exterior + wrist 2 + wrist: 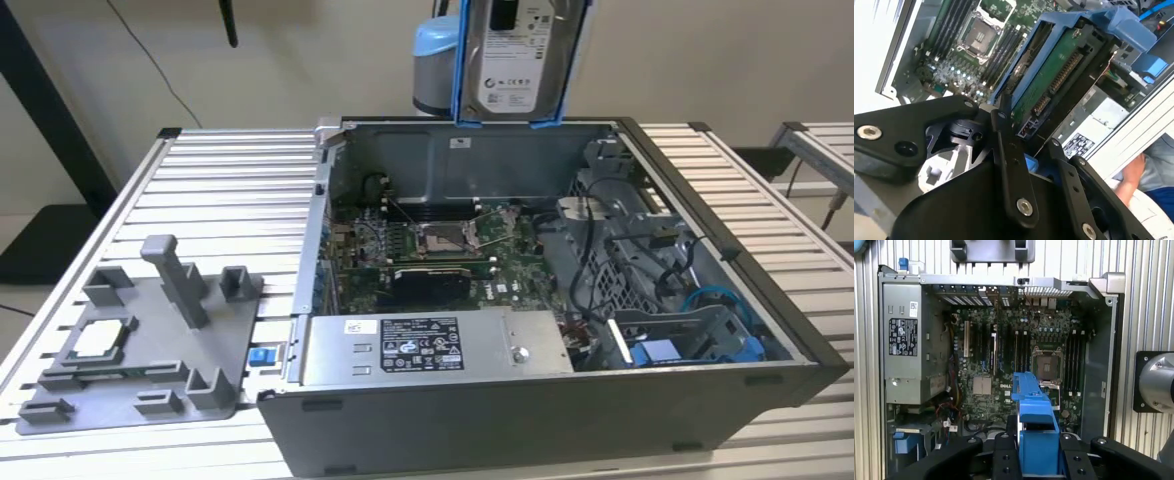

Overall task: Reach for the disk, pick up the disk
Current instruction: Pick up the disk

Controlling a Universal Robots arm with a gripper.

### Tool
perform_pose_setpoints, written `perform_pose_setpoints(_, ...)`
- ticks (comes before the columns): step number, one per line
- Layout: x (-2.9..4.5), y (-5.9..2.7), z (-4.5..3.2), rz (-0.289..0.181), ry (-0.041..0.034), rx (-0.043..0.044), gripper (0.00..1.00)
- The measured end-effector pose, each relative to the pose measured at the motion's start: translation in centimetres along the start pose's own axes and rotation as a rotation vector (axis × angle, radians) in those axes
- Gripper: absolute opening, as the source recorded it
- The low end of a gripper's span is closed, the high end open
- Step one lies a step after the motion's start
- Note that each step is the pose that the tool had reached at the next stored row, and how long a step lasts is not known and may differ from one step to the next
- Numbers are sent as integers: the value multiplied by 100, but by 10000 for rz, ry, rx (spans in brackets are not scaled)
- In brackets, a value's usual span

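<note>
So the disk (521, 60) hangs upright above the open computer case (747, 395), jaws clamped on its blue bracket (1035, 430), apparently lifted clear of the bay.

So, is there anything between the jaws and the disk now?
No. The gripper is already shut on the disk, its jaws on the blue bracket on either side. In the exterior view the disk hangs upright above the open computer case, apart from it.
</note>
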State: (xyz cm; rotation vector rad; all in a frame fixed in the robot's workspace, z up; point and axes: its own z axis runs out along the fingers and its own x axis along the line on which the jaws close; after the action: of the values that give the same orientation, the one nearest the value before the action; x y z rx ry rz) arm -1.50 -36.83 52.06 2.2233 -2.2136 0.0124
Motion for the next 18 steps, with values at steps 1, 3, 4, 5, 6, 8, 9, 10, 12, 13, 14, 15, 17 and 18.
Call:
perform_pose_setpoints(1, 0, -34, 0, -1, 0, -1, 0)
perform_pose_setpoints(3, 0, -106, 0, 0, 0, -2, 0)
perform_pose_setpoints(4, 1, -139, 1, 0, -1, -3, 0)
perform_pose_setpoints(5, 1, -177, 1, -1, -1, -5, 0)
perform_pose_setpoints(6, 0, -213, 0, 0, 1, -6, 0)
perform_pose_setpoints(8, 0, -286, 1, -1, 0, -8, 0)
perform_pose_setpoints(9, 1, -320, 1, 0, -1, -9, 0)
perform_pose_setpoints(10, 1, -355, 1, 0, 0, -10, 0)
perform_pose_setpoints(12, 2, -429, 2, 0, -1, -12, 0)
perform_pose_setpoints(13, 2, -464, 2, 0, -1, -13, 0)
perform_pose_setpoints(14, 2, -498, 1, -1, 0, -14, 0)
perform_pose_setpoints(15, 2, -535, 1, 0, 0, -15, 0)
perform_pose_setpoints(17, 2, -608, 1, -1, 1, -18, 0)
perform_pose_setpoints(18, 2, -646, 2, -1, 0, -19, 0)
